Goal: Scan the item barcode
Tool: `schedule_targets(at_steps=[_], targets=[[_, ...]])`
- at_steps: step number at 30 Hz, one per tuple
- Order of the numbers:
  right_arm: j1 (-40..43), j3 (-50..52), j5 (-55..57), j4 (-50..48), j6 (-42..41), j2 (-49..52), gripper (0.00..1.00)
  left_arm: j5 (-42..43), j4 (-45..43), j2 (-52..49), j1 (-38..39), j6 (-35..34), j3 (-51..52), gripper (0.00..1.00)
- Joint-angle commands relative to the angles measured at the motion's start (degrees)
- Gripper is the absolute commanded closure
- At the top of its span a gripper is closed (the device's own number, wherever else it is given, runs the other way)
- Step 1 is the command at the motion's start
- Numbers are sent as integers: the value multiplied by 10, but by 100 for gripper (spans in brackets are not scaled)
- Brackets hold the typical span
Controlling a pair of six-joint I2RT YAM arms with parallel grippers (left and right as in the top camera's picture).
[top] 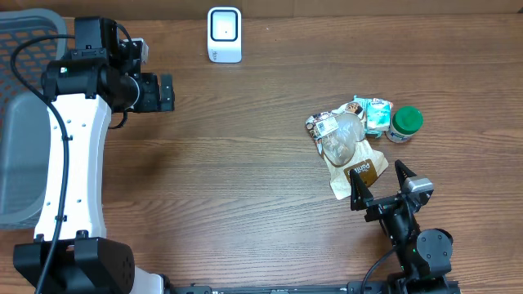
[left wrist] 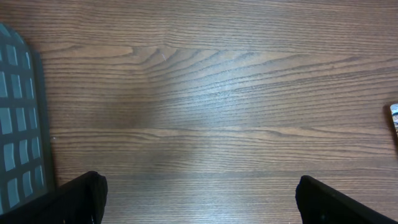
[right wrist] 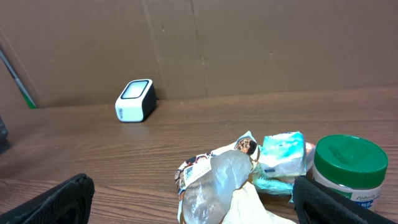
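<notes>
A white barcode scanner stands at the table's far edge; the right wrist view shows it as a scanner against the cardboard wall. A pile of items lies at the right: a paper bakery bag with a clear window, a teal packet and a green-lidded jar. My right gripper is open just short of the bag, touching nothing. My left gripper is open over bare wood at the far left.
A grey plastic basket sits at the table's left edge beside the left arm. A brown cardboard wall backs the table behind the scanner.
</notes>
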State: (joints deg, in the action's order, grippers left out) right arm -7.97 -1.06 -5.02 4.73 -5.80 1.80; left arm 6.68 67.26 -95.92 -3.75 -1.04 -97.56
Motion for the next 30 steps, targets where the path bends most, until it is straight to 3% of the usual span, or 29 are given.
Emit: schedule_targets(at_steps=[1,30], targets=[[-2,6,7,-4,0,-8,0,2,-2,-4,0,11,-11,1],[-2,6,7,-4,0,-16,0,2,-2,-4,0,11,-11,1]])
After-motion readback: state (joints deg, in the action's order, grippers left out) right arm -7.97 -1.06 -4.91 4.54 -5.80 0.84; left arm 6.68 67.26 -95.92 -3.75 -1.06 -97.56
